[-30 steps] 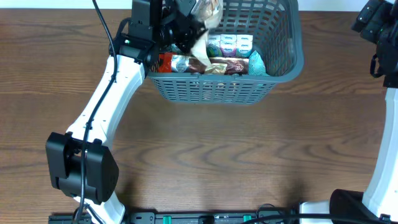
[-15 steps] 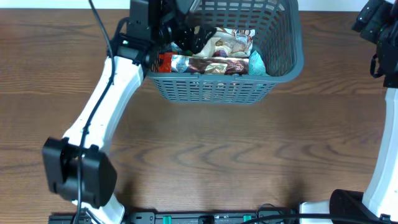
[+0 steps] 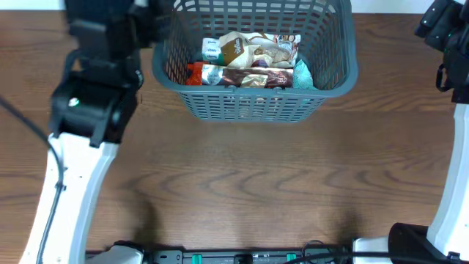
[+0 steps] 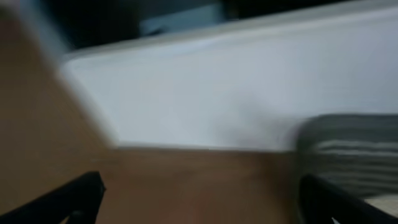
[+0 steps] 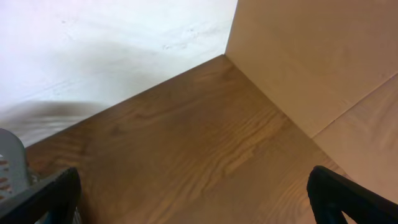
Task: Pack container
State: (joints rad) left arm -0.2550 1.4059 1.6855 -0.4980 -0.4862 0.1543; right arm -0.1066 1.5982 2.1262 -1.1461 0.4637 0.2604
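The container (image 3: 253, 106), a dark grey lattice basket, stands at the table's far middle. Inside lie snack packets: a tan one (image 3: 238, 48), a long one with a red end (image 3: 234, 75) and a teal one (image 3: 303, 74). My left arm (image 3: 95, 95) is to the left of the basket, outside it. In the blurred left wrist view my left gripper (image 4: 202, 202) is open with only table between its fingers, and the basket (image 4: 348, 149) shows on the right. My right gripper (image 5: 196, 202) is open over bare wood, with the basket's edge (image 5: 9, 163) at the far left.
The right arm (image 3: 443, 33) hangs at the far right corner, away from the basket. A white wall (image 5: 112, 43) and a light board (image 5: 311, 56) close off the table's far edge and corner. Dark equipment (image 3: 242, 257) lines the front edge.
My left gripper has opened and let go of a packet, which now lies in the basket. The left arm has swung out of the basket to the left. The right arm is unchanged.
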